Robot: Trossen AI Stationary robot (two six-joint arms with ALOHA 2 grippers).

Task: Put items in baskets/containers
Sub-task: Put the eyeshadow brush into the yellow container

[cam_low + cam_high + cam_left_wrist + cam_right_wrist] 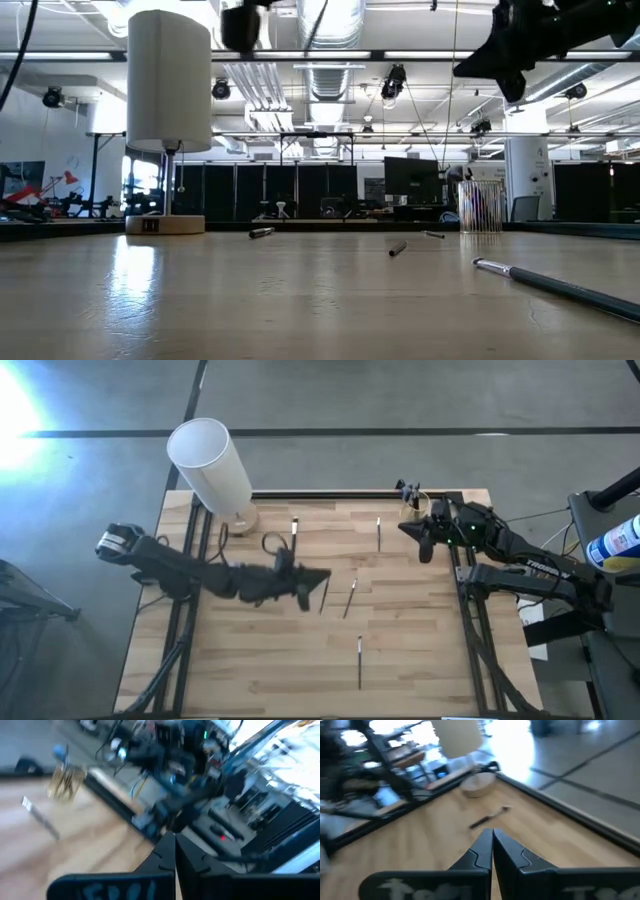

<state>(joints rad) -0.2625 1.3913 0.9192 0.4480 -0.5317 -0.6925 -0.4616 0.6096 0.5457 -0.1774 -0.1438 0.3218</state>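
High view: sticks [351,598] scattered mid-bench, well apart from cup [417,499] at far right corner. Left gripper [318,579] and right gripper [425,544] pressed together, left holding a stick, right empty. Risk: thin sticks rolled or missed.

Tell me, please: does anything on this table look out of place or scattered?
Yes. Several sticks lie loose on the table at different angles: one behind the left gripper, one near the right gripper, one mid-table, one near the front. The cup stands upright in the far corner. Both grippers are shut; the left holds a stick, the right is empty.
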